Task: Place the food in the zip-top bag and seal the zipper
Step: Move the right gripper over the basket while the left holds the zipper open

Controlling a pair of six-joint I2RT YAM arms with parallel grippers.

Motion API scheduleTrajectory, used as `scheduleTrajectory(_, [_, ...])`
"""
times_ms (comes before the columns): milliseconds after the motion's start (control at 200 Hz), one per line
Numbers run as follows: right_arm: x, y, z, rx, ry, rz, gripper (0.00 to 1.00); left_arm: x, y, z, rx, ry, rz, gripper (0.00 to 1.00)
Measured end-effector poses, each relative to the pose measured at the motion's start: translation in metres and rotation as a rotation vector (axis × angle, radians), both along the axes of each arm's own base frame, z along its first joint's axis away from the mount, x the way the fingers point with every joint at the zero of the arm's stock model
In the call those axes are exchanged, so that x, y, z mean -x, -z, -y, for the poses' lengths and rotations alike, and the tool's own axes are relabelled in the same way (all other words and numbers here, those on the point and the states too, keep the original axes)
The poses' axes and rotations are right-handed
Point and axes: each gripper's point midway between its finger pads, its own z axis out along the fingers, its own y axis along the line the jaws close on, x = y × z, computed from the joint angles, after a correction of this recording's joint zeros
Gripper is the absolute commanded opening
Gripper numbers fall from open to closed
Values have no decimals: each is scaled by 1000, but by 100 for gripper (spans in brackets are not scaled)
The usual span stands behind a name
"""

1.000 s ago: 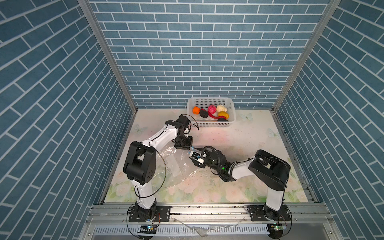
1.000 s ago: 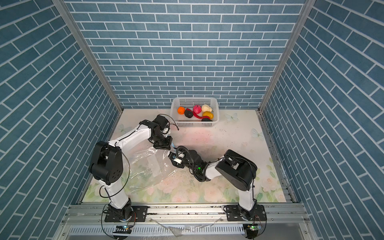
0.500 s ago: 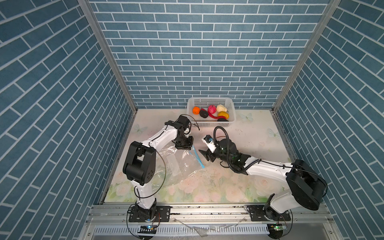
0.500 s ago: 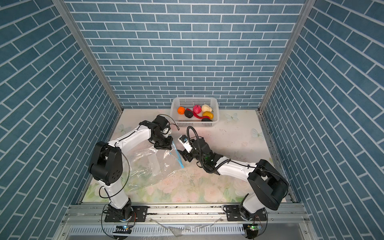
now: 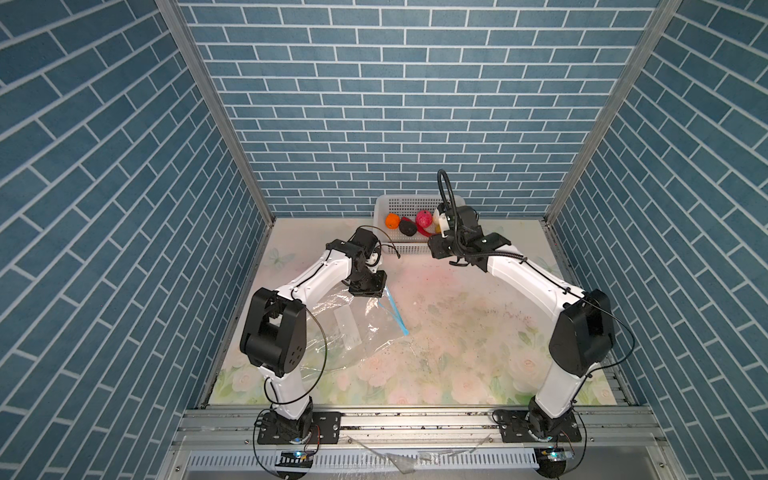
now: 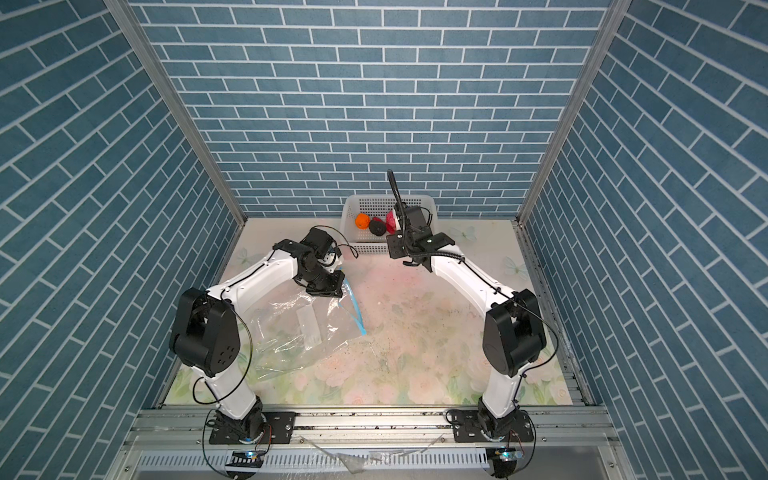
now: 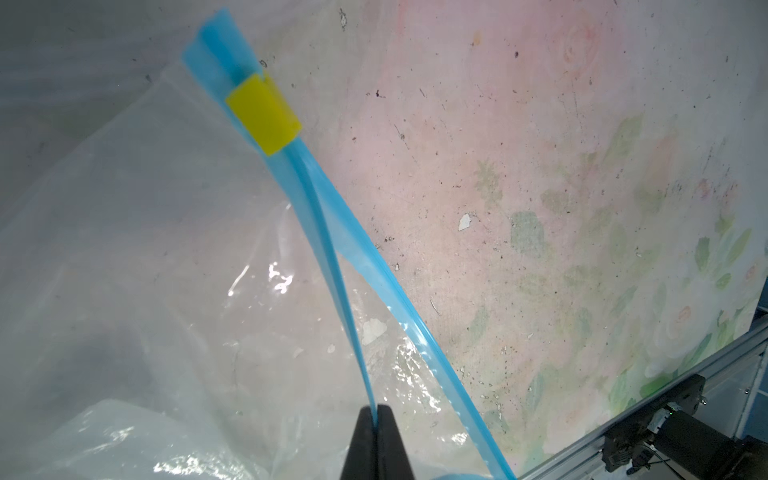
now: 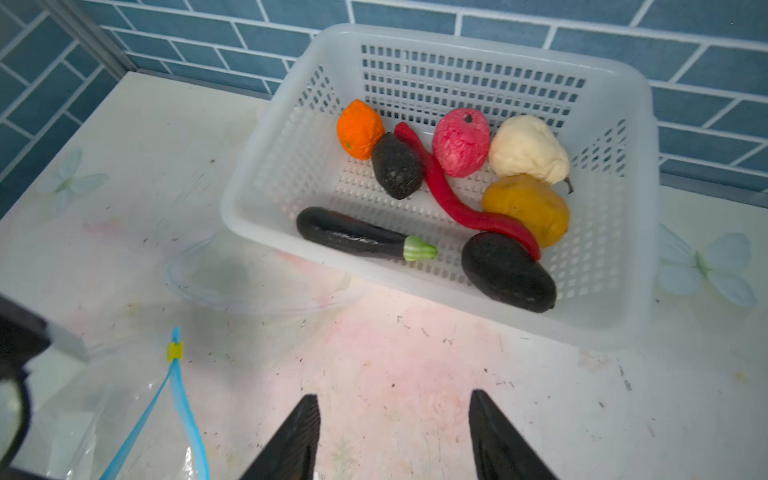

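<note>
**Right arm leaves the bag mouth, now at the basket; nothing bagged yet**

Change: a second ago the right gripper (image 8: 392, 395) was down at the bag mouth, close against the left gripper (image 7: 377, 419). Half a second ago it had backed off. Now it hangs over bare table (image 8: 395, 353) just in front of the white basket (image 8: 457, 37), jaws spread and empty. The left arm has not moved over that second.

Left gripper: jaws pressed together on one strip of the zipper (image 7: 328, 216), holding that lip up. The other blue strip splits away below it, so the mouth is parted. How wide it gapes is hard to tell from these views. The yellow tab (image 7: 262, 116) sits at the far end of the strip, so the zipper is unsealed.

The zip-top bag (image 5: 340, 332) lies crumpled on the table on the left, well apart from the basket, with no food in it.

All the food is in the basket:
- orange ball (image 8: 359, 129)
- pink bumpy ball (image 8: 460, 143)
- cream lump (image 8: 525, 149)
- yellow-orange fruit (image 8: 525, 210)
- red chilli (image 8: 449, 191), lying across the middle
- dark aubergine (image 8: 353, 235), by the near wall
- two black lumps (image 8: 397, 166) (image 8: 507, 272)

Meaning: the mouth-opening step looks done and the first pick is starting. The task is at an early stage, with every item left to move and then the seal.

The aubergine and the near black lump are closest to the open jaws, so they are the likely first targets.

Risk: the left gripper holds only one lip, so the mouth could sag before the first drop.
</note>
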Motion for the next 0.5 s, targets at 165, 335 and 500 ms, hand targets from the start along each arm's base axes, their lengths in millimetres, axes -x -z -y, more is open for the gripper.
scheduleTrajectory(165, [-50, 7, 14, 37, 80, -64, 56, 0, -1, 0, 0, 5, 3, 0])
scheduleTrajectory(335, [-87, 38, 31, 99, 145, -140, 56, 1, -1, 0, -1, 10, -2, 0])
scheduleTrajectory(500, [-96, 73, 47, 149, 173, -244, 57, 2, -1, 0, -2, 15, -3, 0])
